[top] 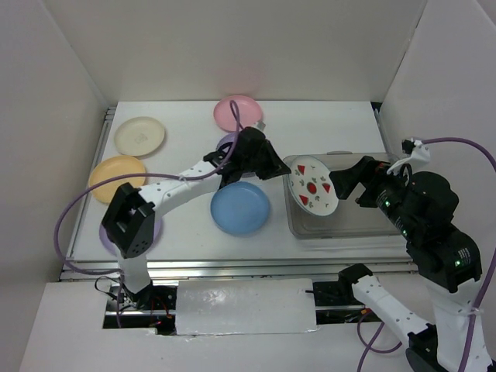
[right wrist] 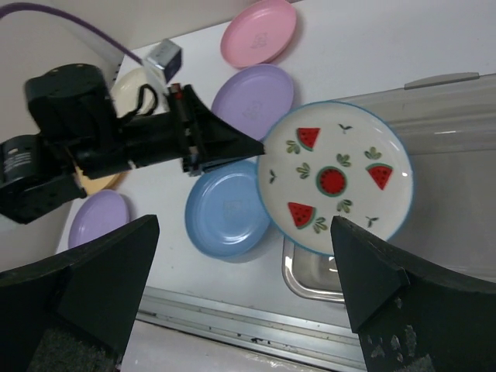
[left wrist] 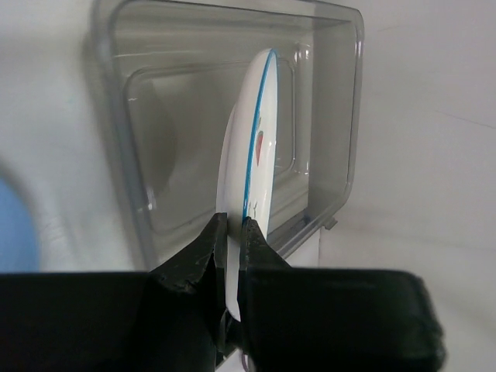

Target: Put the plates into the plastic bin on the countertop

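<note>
White countertop (top: 186, 147) w/ metal rails (top: 232, 266), white walls (top: 271, 46) all round

In the top view, the clear greyish rectangular plastic bin (top: 349, 231) at right centre is crowded from above. The white round plate with red fruit pattern (top: 312, 186), pinched at its rim by the left gripper (top: 282, 172), stands tilted over the bin's left end. The wide-open right gripper (top: 353, 184) hangs over its middle. The bin's floor looks free, though glare clouds it. The flat white countertop (top: 325, 128) lies open at upper right. Left of the bin, the blue round plastic plate (top: 240, 208) narrows the passage, and the lavender round plastic plate (top: 226, 142) lies partly under the left arm.
</note>
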`<control>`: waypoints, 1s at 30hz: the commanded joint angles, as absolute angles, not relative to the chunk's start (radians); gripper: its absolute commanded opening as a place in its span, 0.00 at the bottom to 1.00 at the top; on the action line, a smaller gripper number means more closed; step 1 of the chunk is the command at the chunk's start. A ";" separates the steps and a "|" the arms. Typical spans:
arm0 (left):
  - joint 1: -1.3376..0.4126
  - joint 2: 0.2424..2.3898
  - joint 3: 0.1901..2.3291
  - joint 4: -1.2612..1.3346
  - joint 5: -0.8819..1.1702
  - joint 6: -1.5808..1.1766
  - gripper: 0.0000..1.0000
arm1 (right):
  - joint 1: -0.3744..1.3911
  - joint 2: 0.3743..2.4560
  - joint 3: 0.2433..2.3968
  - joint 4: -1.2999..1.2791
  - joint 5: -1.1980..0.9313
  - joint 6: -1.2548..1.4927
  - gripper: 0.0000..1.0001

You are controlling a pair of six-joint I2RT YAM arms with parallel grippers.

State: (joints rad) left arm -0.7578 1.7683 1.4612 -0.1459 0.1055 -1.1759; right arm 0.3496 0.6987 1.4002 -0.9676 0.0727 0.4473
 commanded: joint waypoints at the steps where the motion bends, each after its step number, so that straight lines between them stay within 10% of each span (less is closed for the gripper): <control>1: -0.799 1.836 1.615 0.028 0.118 -1.181 0.00 | 0.341 0.699 1.439 -0.980 0.083 0.428 1.00; 23: -0.874 2.247 1.951 -0.155 0.025 -1.158 0.02 | 0.327 0.650 1.436 -0.989 0.087 0.437 1.00; 30: -0.893 2.203 1.945 -0.225 -0.057 -1.146 0.54 | 0.327 0.655 1.428 -0.982 0.069 0.437 1.00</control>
